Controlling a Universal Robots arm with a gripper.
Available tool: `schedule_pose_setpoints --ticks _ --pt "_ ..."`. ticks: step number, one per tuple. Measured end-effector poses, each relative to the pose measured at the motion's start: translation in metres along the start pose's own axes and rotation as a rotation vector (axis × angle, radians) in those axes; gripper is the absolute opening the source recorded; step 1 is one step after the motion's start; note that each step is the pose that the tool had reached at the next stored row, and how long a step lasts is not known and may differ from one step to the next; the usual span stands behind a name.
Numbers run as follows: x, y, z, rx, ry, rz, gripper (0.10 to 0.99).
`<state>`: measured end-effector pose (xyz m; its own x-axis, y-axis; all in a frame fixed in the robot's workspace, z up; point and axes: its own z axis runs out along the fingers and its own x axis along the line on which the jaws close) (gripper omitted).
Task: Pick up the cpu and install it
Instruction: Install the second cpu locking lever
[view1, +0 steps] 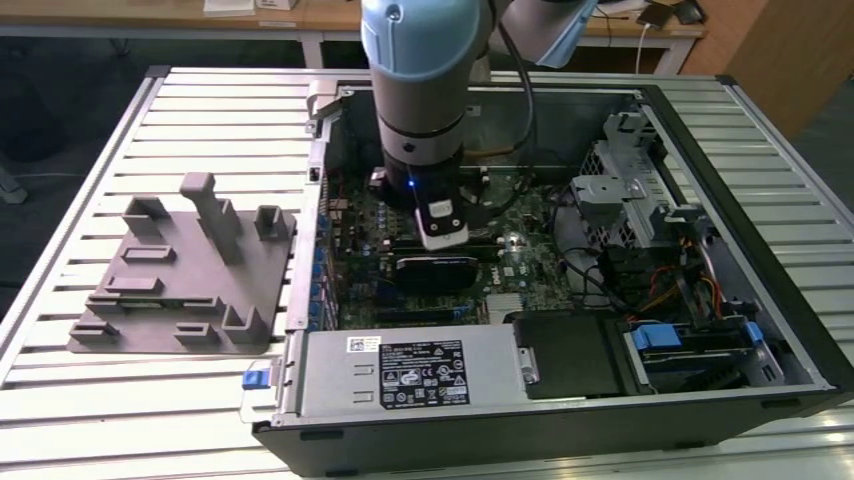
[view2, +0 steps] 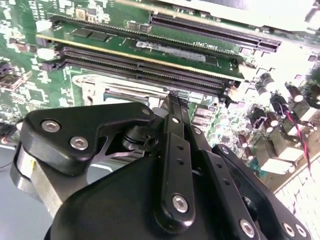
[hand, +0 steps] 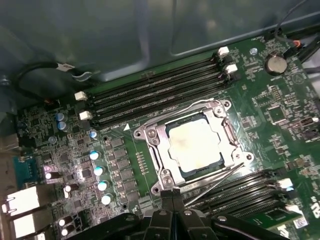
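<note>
While the cpu (hand: 194, 144) sits flat in the metal-framed socket (hand: 150, 136) near the middle of the motherboard (hand: 280, 100), its pale silver top faces up, no tilt visible. A thin load lever (hand: 215, 181) lies slanted across the socket's edge nearest the gripper. Rows of memory slots (hand: 160, 95) run along the socket's far side, more slots (hand: 250, 192) on the near side. Capacitors (hand: 95, 156) cluster beside the socket; a coin cell (hand: 276, 63) sits at the board's corner by the case wall.

In the first wrist view the gripper (hand: 171, 200) has its two black fingertips (hand: 167, 197) pressed together just off the socket's frame, holding nothing, not touching the chip. In the second wrist view the gripper (view2: 175, 100) shows the same fingers (view2: 176, 120) meeting at a point over the board, with the socket frame (view2: 115, 92) partly hidden behind the black linkage and memory slots (view2: 145, 62) beyond.

In the exterior view the arm (view1: 420, 90) reaches straight down into the open computer case (view1: 787, 330), blocking the socket area; the gripper (view1: 442, 235) hangs over the board's middle. A grey fixture block (view1: 187, 270) rests on the slatted table (view1: 80, 390) at the exterior view's left, beside the case. A power supply (view1: 400, 372) fills the case's near edge.
</note>
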<state>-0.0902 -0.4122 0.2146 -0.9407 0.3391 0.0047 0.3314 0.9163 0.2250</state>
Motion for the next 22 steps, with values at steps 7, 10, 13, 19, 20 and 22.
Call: schedule_pose_setpoints --ticks 7,10,13,19,20,22 --pt "-0.0082 -0.0012 -0.0035 0.002 0.0032 0.001 0.106" --pt "-0.0109 -0.0049 -0.0043 0.002 0.0038 0.001 0.106" --pt "-0.0117 -0.0078 -0.0036 -0.008 0.0072 0.002 0.106" --pt "-0.0116 -0.0119 -0.0011 -0.064 0.0272 0.006 0.106" --pt "-0.0116 -0.0127 -0.0004 -0.07 0.0294 0.006 0.106" --pt "-0.012 -0.0149 0.0008 -0.078 0.0321 0.007 0.106"
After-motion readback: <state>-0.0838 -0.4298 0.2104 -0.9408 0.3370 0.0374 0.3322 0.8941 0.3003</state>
